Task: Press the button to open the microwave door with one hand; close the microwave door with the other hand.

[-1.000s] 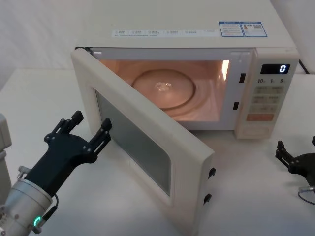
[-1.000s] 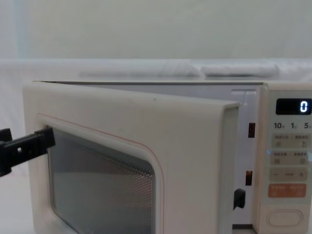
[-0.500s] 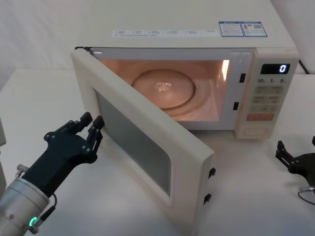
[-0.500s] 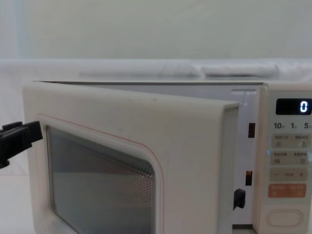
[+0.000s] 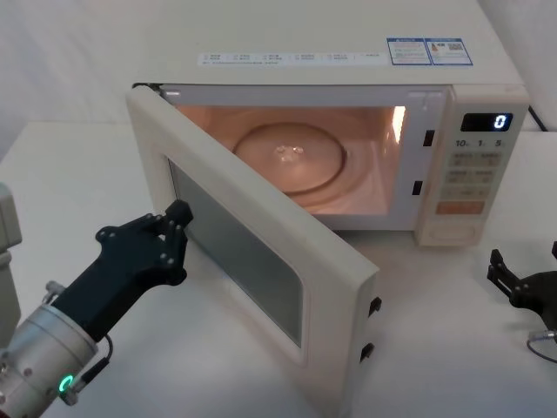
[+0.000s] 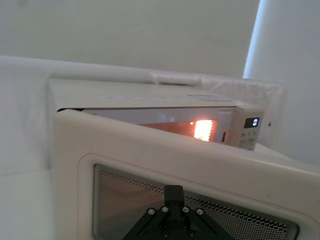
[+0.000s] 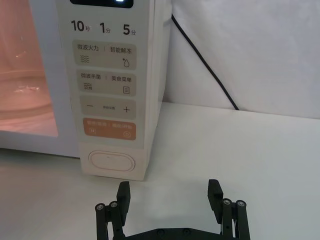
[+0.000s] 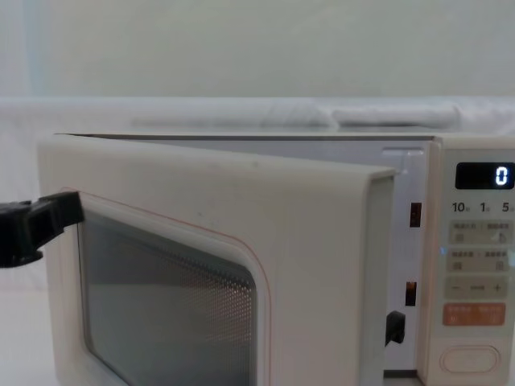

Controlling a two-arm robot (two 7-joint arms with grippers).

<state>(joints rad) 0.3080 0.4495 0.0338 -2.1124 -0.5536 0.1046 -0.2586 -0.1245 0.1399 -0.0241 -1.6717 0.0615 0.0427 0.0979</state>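
Microwave door [image 5: 261, 261]: ajar, cavity lit. Left gripper [image 5: 177, 228]: fingers, spread a second ago, now pressed together, tips at the door's outer face (closing push looks imminent). Right gripper [image 7: 170, 198]: spread, parked right of door, before the button [image 7: 112, 162].

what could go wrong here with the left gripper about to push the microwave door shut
1. The left gripper, fingers together, meets the microwave door near its hinge side, on the meshed window. A push there has little leverage, so the door might stop short of latching.
2. The fingertips could slide along the smooth window instead of driving the door.
3. The right gripper sits open on the table in front of the button, apparently outside the door's swing.
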